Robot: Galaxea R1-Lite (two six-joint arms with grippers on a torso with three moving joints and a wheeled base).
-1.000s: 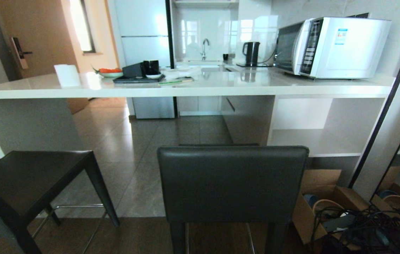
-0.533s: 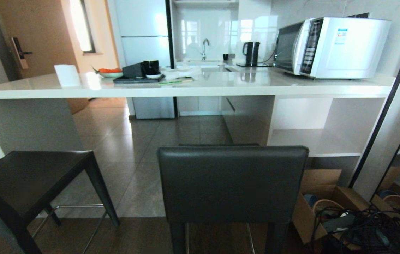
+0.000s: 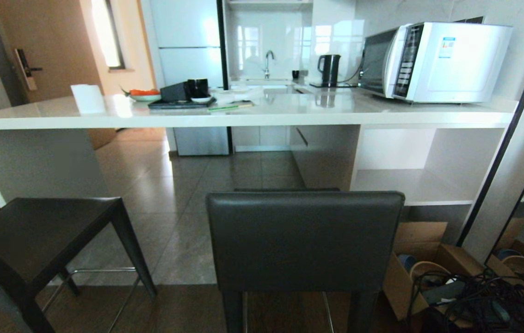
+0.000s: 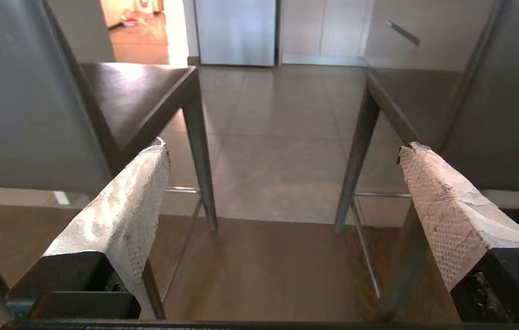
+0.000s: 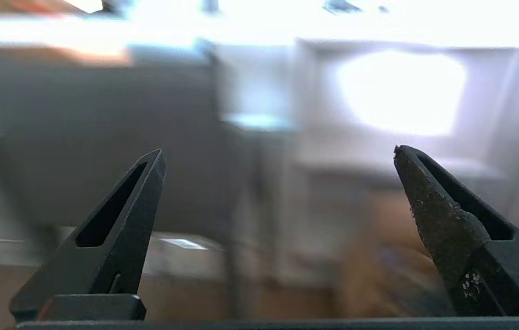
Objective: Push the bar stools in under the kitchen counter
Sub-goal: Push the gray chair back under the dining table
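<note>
Left tool [image 4: 282, 153]: its two pale, tape-wrapped fingers are standing spread wide with nothing between them, aiming into the gap between the two stools.
Right tool [image 5: 277, 156]: its two dark pointed fingers are also standing wide apart and empty; the view past them is smeared, so its exact aim is hard to tell.
Arm pose: neither arm is showing in the head view; both are sitting about level with the stool backrests, and touching nothing.
Nearer stool [image 3: 305, 240]: a tall bar stool with a low dark-grey leather backrest, slim dark legs and a thin metal footrest bar, standing just ahead of the tools and short of the worktop.
Second stool [image 3: 42, 233]: a matching one with a square dark seat, off to the left of the tools, likewise not tucked in.
Handling: the frames look rigid and moderately heavy, top-heavy on thin legs; a push high on the padded backrest could tip one, so pressing low on the backrest or at the seat edge seems safer.
Worktop [image 3: 262, 118]: the long glossy white kitchen counter is lying beyond both stools, open underneath.
</note>
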